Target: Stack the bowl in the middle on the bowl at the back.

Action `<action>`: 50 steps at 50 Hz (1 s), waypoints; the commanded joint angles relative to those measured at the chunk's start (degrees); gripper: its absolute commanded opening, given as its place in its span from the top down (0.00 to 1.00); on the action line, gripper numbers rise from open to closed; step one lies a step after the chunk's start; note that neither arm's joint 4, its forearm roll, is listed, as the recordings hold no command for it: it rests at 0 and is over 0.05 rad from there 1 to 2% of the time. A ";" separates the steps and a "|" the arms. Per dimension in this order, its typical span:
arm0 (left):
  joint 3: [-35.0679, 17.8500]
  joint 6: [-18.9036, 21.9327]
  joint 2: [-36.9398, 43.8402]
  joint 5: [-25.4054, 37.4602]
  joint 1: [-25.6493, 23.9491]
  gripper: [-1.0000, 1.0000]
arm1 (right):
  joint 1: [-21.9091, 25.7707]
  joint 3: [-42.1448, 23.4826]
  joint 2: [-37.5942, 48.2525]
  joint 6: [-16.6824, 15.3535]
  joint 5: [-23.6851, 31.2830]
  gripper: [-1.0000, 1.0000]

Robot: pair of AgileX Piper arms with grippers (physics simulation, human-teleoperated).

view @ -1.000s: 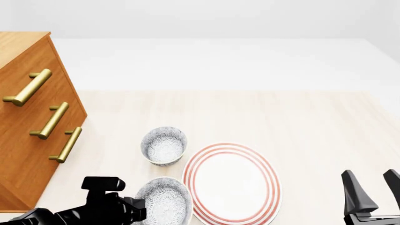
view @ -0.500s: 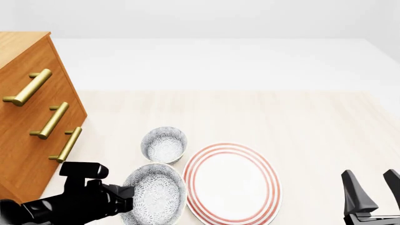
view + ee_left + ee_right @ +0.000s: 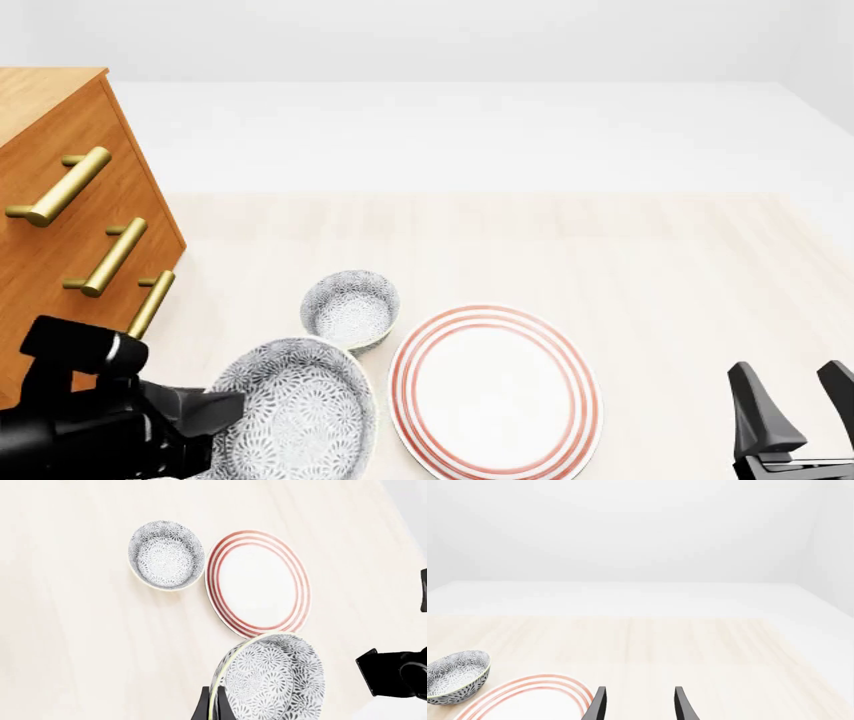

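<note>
The small round speckled grey-and-white bowl from the middle (image 3: 296, 412) hangs clear of the pale wooden table (image 3: 641, 260) at the near left, tipped on its side so its patterned inside faces outward. The left gripper (image 3: 212, 711) holds it by the rim: the left wrist view shows a dark finger (image 3: 203, 709) against the outside of the rim, with the bowl's wall in the grip, and in the front view the black arm body sits just left of the bowl.

Its twin, the speckled bowl at the back (image 3: 351, 309), stands upright on the table, a little farther and to the right of the lifted bowl, and apart from it. Just beside that standing bowl, on its right and nearer, lies the large flat white plate with red rings (image 3: 494, 392); the plate's left edge comes close to both bowls, and in the front view the lifted bowl's right rim almost meets it.

At the far left stands an orange-brown wooden drawer cabinet (image 3: 60, 230) with three brass bar handles (image 3: 56, 187), close behind the left arm.

The right gripper (image 3: 795, 408) sits low at the near right, well apart from the dishes, its two dark fingers (image 3: 596, 706) spread with nothing between them.
</note>
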 commanded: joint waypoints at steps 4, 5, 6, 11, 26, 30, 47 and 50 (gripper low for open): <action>-3.51 -0.27 -6.08 10.38 -7.43 1.00 | 0.08 -0.04 -0.26 -0.25 0.25 0.00; -3.47 -0.52 -6.33 10.62 -7.86 1.00 | 0.09 -0.04 -0.30 -0.26 0.28 0.00; -3.34 -1.08 -6.50 10.79 -8.52 1.00 | 0.09 -0.05 -0.31 -0.27 0.29 0.00; -1.64 -1.61 -8.76 12.43 -10.31 1.00 | 0.12 -0.05 -0.54 -0.35 0.50 0.00; 7.66 -6.09 -14.84 13.69 -15.18 1.00 | 0.26 -0.03 -0.93 -0.71 0.72 0.00; 9.69 -6.90 -15.72 13.46 -15.98 1.00 | 0.23 -0.03 -0.94 -0.78 0.71 0.00; 15.78 -9.70 -12.16 6.11 -20.26 1.00 | 0.17 -0.03 -0.85 -0.69 0.63 0.00; 17.23 -10.42 -11.40 4.53 -21.11 1.00 | 0.16 -0.03 -0.85 -0.63 0.63 0.00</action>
